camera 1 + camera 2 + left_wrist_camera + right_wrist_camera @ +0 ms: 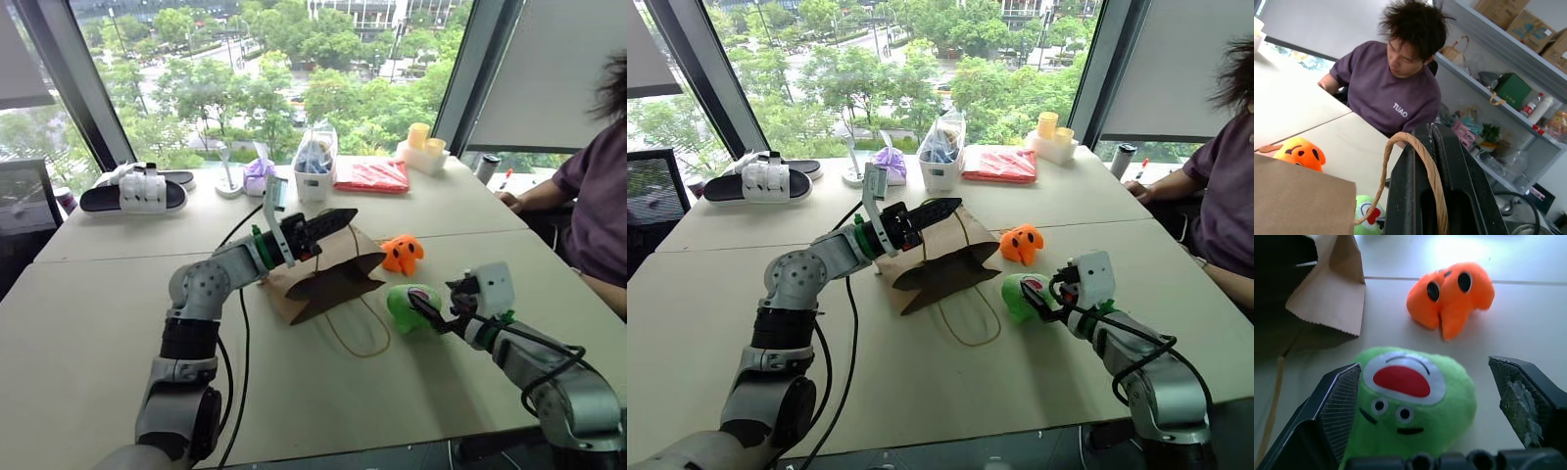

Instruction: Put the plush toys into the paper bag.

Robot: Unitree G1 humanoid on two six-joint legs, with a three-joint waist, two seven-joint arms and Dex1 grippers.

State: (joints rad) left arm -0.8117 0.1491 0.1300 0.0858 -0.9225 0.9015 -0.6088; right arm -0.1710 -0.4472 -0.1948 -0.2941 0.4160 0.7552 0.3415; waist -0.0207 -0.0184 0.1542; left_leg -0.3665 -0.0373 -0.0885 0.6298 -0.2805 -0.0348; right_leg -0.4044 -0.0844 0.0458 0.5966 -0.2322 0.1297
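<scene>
— What is that under my left gripper (338, 217)?

— The paper bag (328, 284): matt brown kraft, creased, with a sawtooth-cut rim. Its handle (1422, 161) is twisted paper cord, rough and tan, lying over my smooth black plastic fingers.

— And by my right gripper (1430, 396)?

— The green plush toy (1410, 406) is fuzzy cloth with a flat red-and-white mouth patch. The orange plush toy (1452, 296) is the same soft pile. My finger pads (1342, 401) are finely ribbed, one scuffed grey. The table (88, 323) is smooth, pale, matt.
</scene>
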